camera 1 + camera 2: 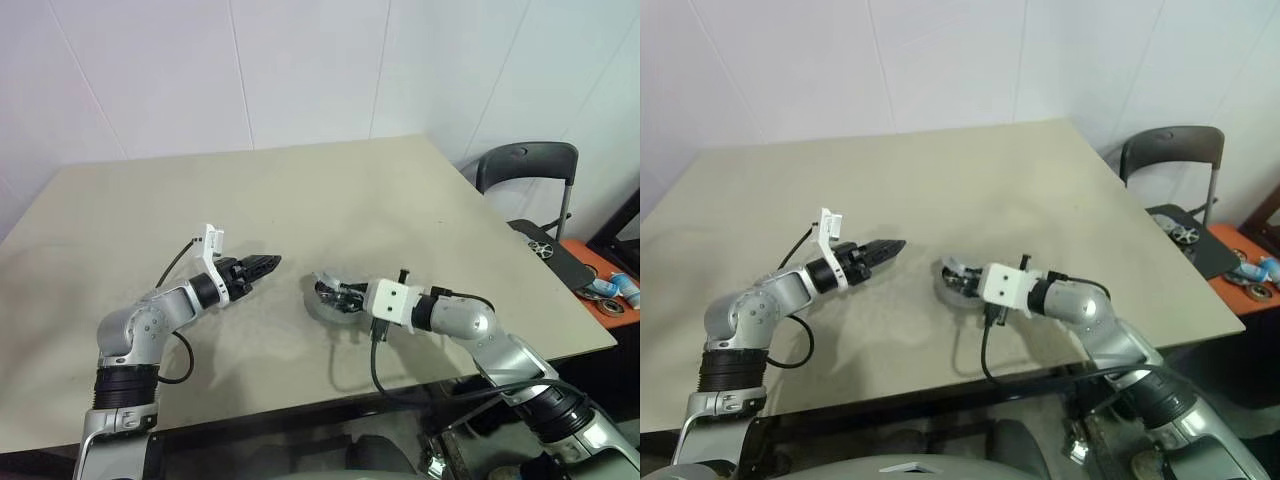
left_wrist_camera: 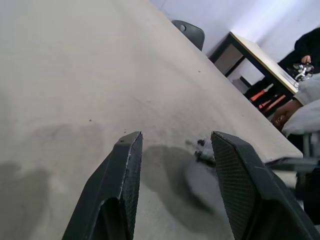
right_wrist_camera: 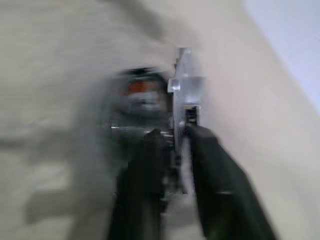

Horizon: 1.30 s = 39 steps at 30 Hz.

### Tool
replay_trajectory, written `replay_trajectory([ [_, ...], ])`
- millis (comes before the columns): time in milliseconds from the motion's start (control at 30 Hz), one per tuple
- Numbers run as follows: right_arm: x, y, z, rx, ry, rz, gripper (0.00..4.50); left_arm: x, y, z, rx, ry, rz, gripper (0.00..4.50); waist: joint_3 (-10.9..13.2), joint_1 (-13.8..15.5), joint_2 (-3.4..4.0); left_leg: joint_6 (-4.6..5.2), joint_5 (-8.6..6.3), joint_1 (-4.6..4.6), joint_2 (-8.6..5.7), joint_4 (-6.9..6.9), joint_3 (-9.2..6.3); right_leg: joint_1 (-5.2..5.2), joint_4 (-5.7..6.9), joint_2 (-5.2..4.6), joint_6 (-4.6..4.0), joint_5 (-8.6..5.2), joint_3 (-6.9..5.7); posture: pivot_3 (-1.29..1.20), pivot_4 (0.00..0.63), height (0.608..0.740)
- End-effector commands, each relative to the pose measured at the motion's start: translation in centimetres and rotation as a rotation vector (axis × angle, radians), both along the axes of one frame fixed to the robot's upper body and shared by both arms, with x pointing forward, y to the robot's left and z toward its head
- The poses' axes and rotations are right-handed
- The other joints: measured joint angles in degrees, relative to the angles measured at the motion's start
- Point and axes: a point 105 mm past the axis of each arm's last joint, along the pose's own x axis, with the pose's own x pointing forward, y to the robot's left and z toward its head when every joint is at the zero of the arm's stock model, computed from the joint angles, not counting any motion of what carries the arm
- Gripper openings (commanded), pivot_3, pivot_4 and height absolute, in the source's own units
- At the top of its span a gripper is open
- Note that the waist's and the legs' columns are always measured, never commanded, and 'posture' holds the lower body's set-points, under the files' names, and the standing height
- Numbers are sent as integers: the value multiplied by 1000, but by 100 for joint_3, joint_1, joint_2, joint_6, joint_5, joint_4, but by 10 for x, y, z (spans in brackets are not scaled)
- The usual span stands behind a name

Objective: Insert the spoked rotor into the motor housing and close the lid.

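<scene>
Right pincer point(image 3: 172, 137), clamped on an edge-on silver disc point(image 3: 186, 87), sits directly over the motor housing point(image 1: 322, 305); left pincer point(image 1: 262, 266), apart and empty, is held well left above the desk point(image 1: 330, 190).

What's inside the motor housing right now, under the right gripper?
The right gripper holds a silver metal part edge-on over the motor housing. Inside the housing, copper-coloured windings show. Whether the spoked rotor is seated I cannot tell: the gripper and part cover the centre.
</scene>
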Motion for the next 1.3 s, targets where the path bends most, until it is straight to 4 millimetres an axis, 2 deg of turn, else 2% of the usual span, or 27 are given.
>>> replay_trajectory([
  [33, -14, -13, -29, -180, 75, 82, 1391, 1, -1, 15, -12, -57, 1, 2325, 2, 11, -7, 0, 0, 1, -1, 2, 0, 3, 0, 0, 0, 0, -1, 0, 0, 740],
  [200, -4, -18, -17, -143, 44, 45, 1391, 3, 1, 16, -12, -60, 4, 2325, 5, 16, -10, 2, -1, 1, -4, 5, -5, 6, -1, -3, -1, -1, -3, 0, 0, 740],
  [333, -5, -30, -4, 41, 346, -90, 1391, 3, -1, 19, -13, -66, 0, 2325, 15, 99, -18, 2, -1, -1, -4, 5, -7, 4, -1, -3, 0, 0, -4, 0, 0, 740],
  [467, -22, -37, 36, 185, 663, -78, 1391, 3, 0, 19, -12, -63, 1, 2325, 42, 139, -9, 4, -1, -15, -5, 10, -15, -3, -1, -6, 1, 2, -9, 0, 0, 740],
  [600, -23, -50, 56, 274, 801, -123, 1391, 3, 0, 19, -12, -62, -3, 2325, 48, 116, -9, 6, -3, -21, -3, 3, -17, -13, -1, -5, 17, 11, -15, 0, 0, 740],
  [733, -8, -58, 76, 474, 883, -196, 1391, 6, -1, 19, -14, -64, -6, 2325, 50, 120, -9, 6, -4, -26, -3, -1, -19, -17, -5, -6, 19, 10, -19, 0, 0, 740],
  [900, 2, -72, 74, 619, 939, -302, 1391, 7, 0, 19, -11, -65, -10, 2325, 49, 133, -8, 8, -5, -42, -5, 1, -19, -26, -8, -10, 20, 12, -18, 0, 0, 740],
  [1033, 4, -82, 55, 672, 974, -401, 1391, 5, 0, 19, -7, -64, -13, 2325, 47, 134, -9, 6, -3, -110, -9, 15, -17, -98, 6, -12, -2, 29, -15, 0, 0, 740],
  [1167, 5, -85, 44, 694, 982, -447, 1391, 4, 1, 20, -2, -65, -16, 2325, 47, 116, -8, 7, -4, -111, -9, 12, -11, -104, 8, -13, -3, 30, -9, 0, 0, 740],
  [1300, 4, -82, 41, 719, 983, -450, 1391, 4, 0, 22, 5, -68, -23, 2325, 46, 121, -7, 7, -4, -107, -7, 15, -1, -104, 13, -9, -3, 30, -3, 0, 0, 740],
])
